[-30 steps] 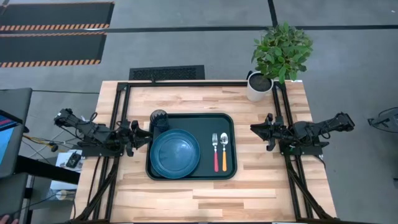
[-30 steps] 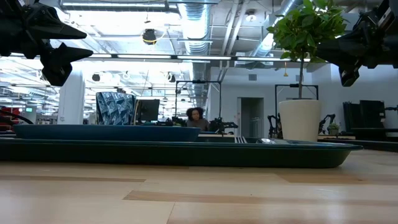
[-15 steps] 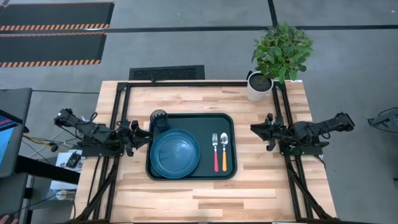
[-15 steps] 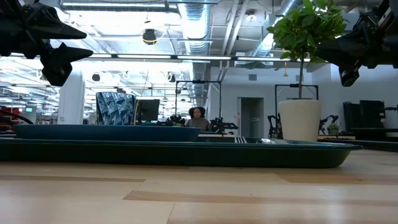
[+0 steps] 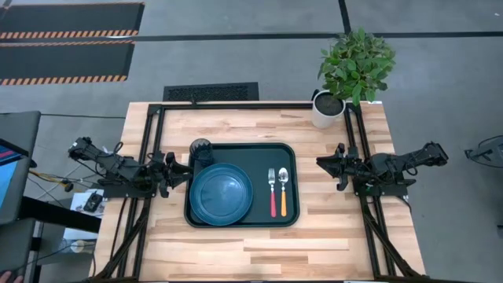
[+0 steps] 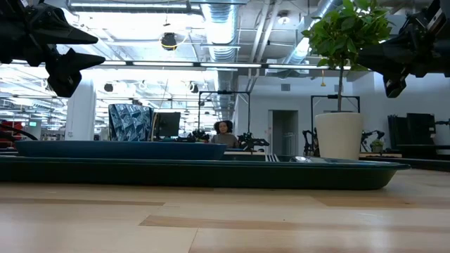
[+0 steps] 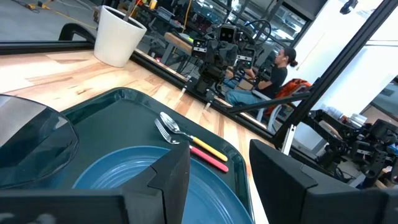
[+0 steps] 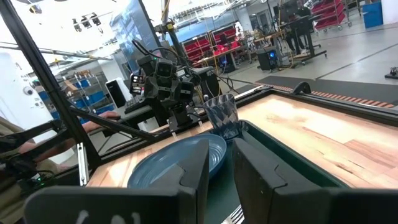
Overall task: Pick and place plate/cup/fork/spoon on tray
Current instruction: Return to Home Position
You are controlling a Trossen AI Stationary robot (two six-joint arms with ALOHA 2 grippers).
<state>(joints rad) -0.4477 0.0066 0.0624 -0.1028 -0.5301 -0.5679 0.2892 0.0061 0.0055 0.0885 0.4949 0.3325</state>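
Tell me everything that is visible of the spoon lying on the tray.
The spoon is small, with a shiny silver metal bowl and a smooth orange-yellow handle that looks like plastic. It lies flat on the dark green tray, in its right part as seen from above, with the bowl toward the back of the table. The red-handled fork lies parallel, close on its left; they do not touch. Nothing holds it.

Past the left gripper's (image 7: 219,180) parted fingers (image 7: 174,177), the plate (image 7: 124,180) lies on the tray (image 7: 118,115), the cup (image 7: 31,143) beside it, the fork (image 7: 211,160) and spoon (image 7: 169,120) side by side beyond.
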